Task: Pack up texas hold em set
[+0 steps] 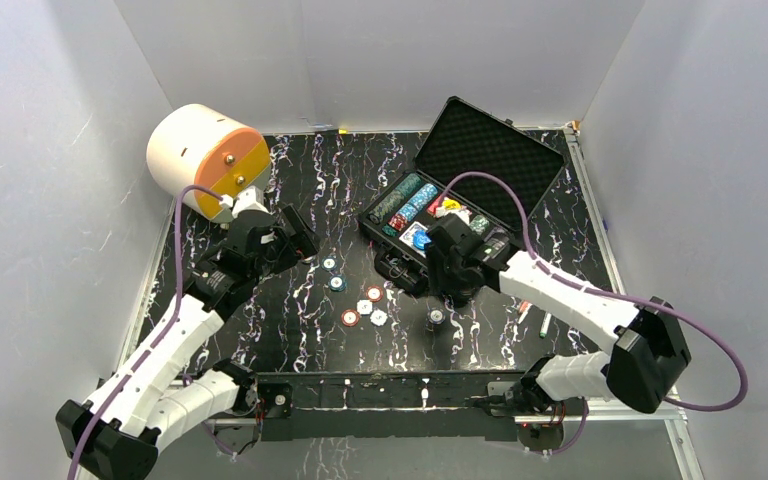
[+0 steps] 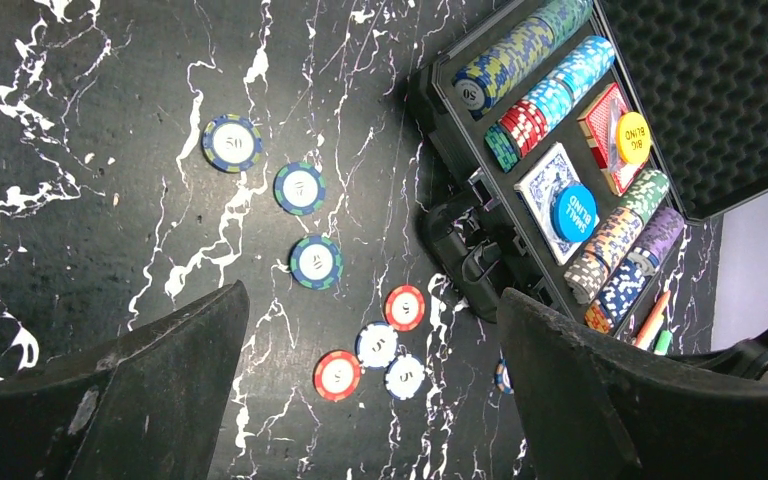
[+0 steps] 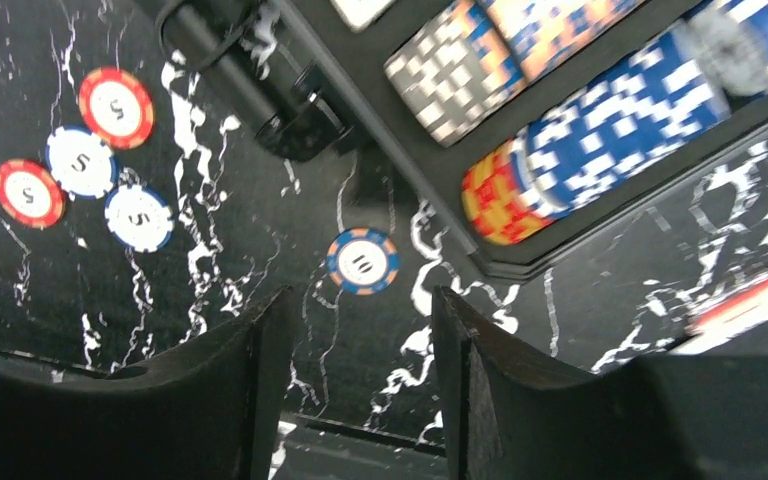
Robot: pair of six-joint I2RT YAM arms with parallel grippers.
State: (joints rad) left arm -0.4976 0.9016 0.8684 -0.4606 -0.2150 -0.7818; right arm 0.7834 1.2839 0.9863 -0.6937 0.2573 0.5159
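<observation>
The black case (image 1: 397,262) lies open at the back right with its foam lid (image 1: 490,145) raised. It holds rows of multicoloured chips (image 2: 545,95), card decks (image 2: 545,180) and round buttons. Loose chips lie on the table: three teal ones (image 2: 299,188), two red (image 2: 404,307) and two white (image 2: 376,344) in a cluster, and one blue-orange chip (image 3: 361,261) near the case's front corner. My left gripper (image 2: 372,300) is open and empty, high up by the teal chips. My right gripper (image 3: 360,295) is open and empty, just short of the blue-orange chip.
A white-and-orange round drawer unit (image 1: 205,160) stands at the back left. A red pen (image 1: 523,308) and a green pen (image 1: 544,322) lie right of the case. White walls enclose the table on three sides.
</observation>
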